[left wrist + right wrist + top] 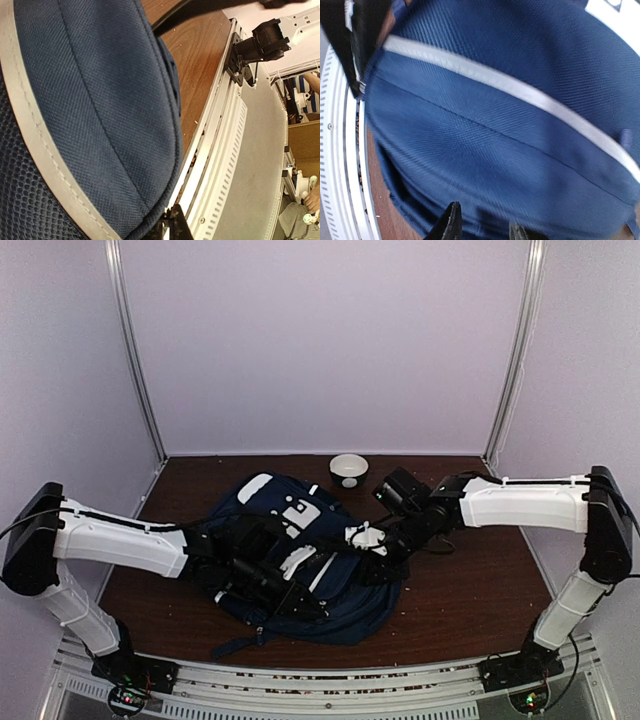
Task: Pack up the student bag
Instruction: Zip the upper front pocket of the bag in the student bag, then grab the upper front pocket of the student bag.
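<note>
The student bag (350, 605) lies crumpled in the middle of the table, navy with white patches near its top. My left gripper (300, 602) reaches over it from the left. In the left wrist view this left gripper (172, 223) is shut, pinching the piped edge of the student bag (90, 110), whose grey stripe trim (35, 135) runs beside it. My right gripper (372, 548) comes in from the right onto the bag's upper side. In the right wrist view the right gripper (485, 231) is open, its fingertips (451, 222) apart, against the blue fabric of the student bag (485, 135).
A white bowl (348, 470) stands at the back of the brown table (470, 580). A dark strap (235, 645) trails off the bag toward the metal front rail (330, 680). White walls close the back and both sides.
</note>
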